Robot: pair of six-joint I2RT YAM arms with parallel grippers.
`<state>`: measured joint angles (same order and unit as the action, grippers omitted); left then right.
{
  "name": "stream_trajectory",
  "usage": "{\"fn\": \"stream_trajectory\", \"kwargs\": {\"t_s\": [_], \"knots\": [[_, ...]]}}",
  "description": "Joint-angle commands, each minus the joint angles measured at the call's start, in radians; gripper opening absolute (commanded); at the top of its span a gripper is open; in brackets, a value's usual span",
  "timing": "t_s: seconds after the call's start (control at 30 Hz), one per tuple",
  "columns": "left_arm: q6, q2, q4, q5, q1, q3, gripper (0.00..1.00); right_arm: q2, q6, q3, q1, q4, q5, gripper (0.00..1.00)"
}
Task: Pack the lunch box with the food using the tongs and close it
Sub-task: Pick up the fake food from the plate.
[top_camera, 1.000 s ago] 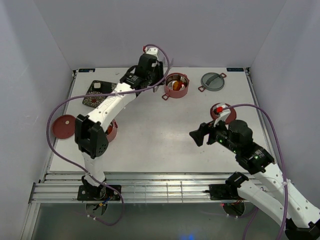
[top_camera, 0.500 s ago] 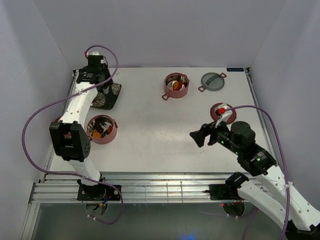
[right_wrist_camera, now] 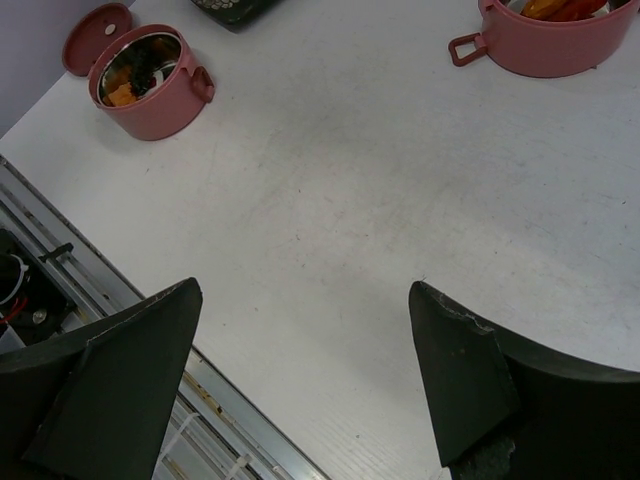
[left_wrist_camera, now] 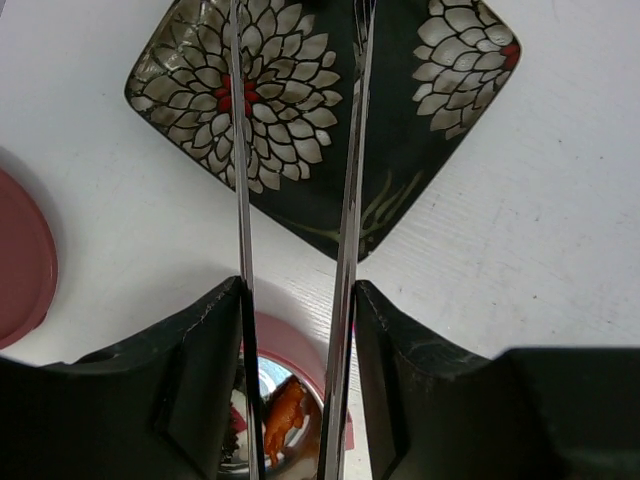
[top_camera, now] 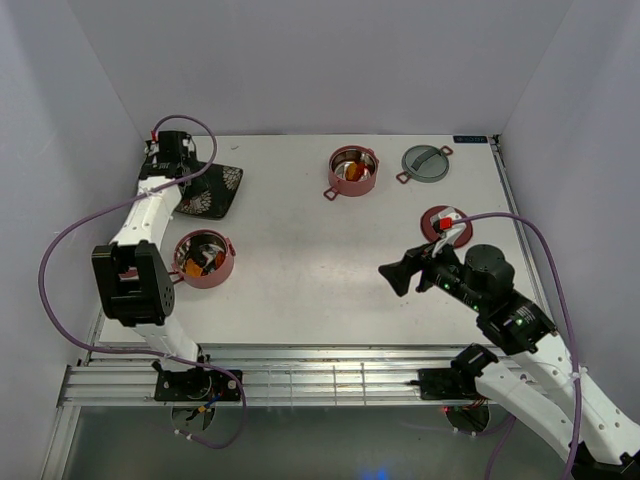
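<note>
**Left side.** Your left fingers [left_wrist_camera: 210, 370] are part-way closed on the tongs [left_wrist_camera: 348, 200], with one slim arm pressed against each inner face. The tongs reach out over the plate [left_wrist_camera: 400, 130] at the far left corner of the bench [top_camera: 300, 260]. Their tips run out of the wrist view, so you cannot tell what they touch.

**Lunch box parts.**
- The near bowl [right_wrist_camera: 155, 110] stands uncovered on the left, with orange food [left_wrist_camera: 285, 415] inside.
- The left disc [right_wrist_camera: 92, 28] lies flat just beside that bowl. From above, your left arm hides it.
- The far bowl [right_wrist_camera: 560, 48] stands uncovered at mid-bench towards the back, holding orange and red pieces.
- The grey lid [top_camera: 425, 162] lies near the far bowl on its right, not touching it.
- The right disc [top_camera: 432, 232] lies further forward, below a small red and white part of your right arm. A purple cable [top_camera: 500, 213] crosses its edge.

**Right side.** Your right fingers [right_wrist_camera: 120, 380] are spread wide and hold nothing. They hang over bare bench near the right disc, well apart from both bowls.

**Markings.** A blue label [top_camera: 470, 139] on the far edge of the bench is too small to read.
</note>
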<state>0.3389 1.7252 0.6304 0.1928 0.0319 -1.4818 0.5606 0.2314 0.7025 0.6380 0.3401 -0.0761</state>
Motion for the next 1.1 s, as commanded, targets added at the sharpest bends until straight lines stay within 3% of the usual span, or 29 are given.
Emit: {"fn": "stream_trajectory", "kwargs": {"t_s": [0.0, 1.07], "knots": [[-0.020, -0.038, -0.067, -0.023, 0.011, 0.018, 0.57, -0.010, -0.006, -0.006, 0.006, -0.052, -0.011, 0.90], [-0.066, 0.120, -0.123, -0.076, 0.049, -0.020, 0.56, -0.034, -0.004, -0.008, 0.006, -0.055, -0.027, 0.90]]}}
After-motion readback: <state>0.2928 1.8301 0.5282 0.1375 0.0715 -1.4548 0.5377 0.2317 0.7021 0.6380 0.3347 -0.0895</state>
